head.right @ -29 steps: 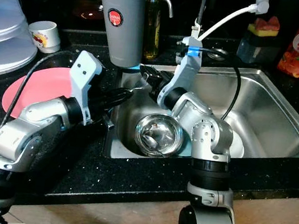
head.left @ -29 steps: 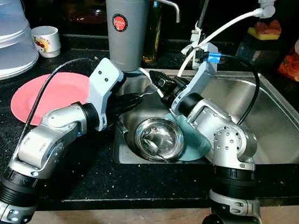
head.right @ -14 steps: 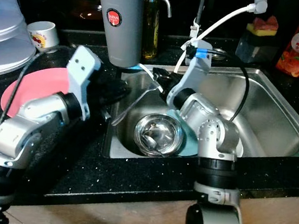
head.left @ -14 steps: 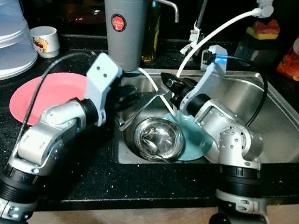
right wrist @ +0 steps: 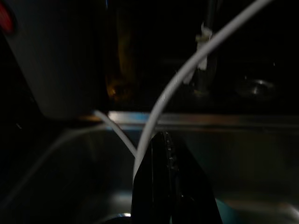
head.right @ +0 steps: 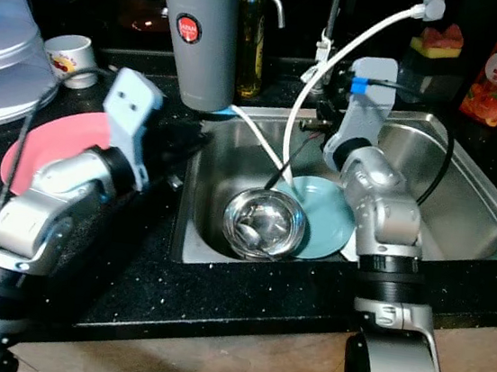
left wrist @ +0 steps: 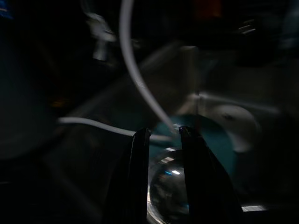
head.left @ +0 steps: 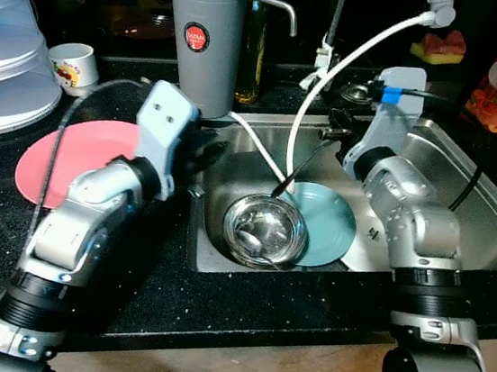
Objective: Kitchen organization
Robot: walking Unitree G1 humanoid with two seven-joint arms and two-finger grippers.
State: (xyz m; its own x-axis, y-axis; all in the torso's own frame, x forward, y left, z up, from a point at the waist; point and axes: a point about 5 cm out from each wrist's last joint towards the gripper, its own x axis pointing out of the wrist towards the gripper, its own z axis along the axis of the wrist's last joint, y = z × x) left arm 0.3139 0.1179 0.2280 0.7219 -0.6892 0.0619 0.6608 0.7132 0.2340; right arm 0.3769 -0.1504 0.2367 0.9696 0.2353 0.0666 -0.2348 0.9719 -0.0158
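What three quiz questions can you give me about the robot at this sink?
1. True or false: the steel bowl stands on the counter.
2. Where is the pink plate? A: in the sink. B: on the counter, on the robot's left of the sink. C: inside the steel bowl.
3. Fill the gap: in the left wrist view, the left gripper has its fingers ____ (open or shut).

Key: 1 false, the bowl is in the sink, beside the teal plate. 2 B. 3 open.
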